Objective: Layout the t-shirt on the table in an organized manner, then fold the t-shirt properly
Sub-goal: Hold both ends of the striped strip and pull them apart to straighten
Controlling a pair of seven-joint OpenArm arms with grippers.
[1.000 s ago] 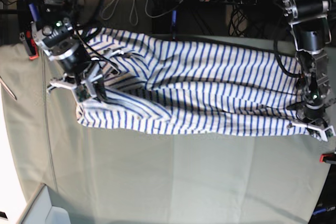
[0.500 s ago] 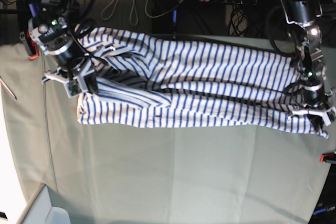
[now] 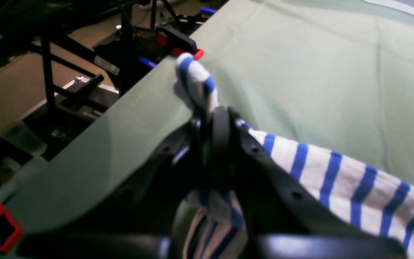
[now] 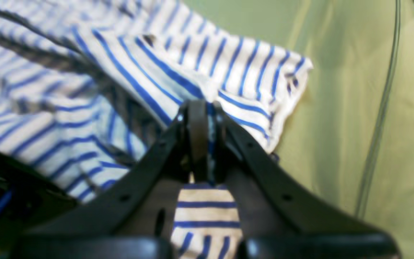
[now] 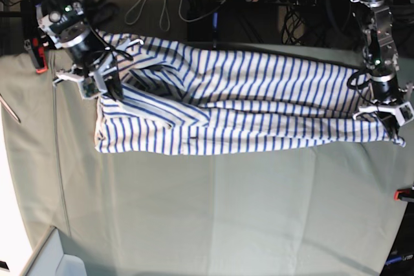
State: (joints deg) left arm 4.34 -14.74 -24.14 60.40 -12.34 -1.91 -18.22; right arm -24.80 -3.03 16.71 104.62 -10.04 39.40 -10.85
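Two red clamps are gripping the surface edges; the left gripper and the right gripper are pinching the t-shirt ends.

Three views — one overhead, two at the wrists
Base looks down on the whole table; each wrist camera peers close along its own jaws — all share the t-shirt.

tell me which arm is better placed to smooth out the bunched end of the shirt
Right. Its fingers already pinch the t-shirt at the rumpled, folded-over end. The left gripper grips the far corner, where the cloth lies flatter.
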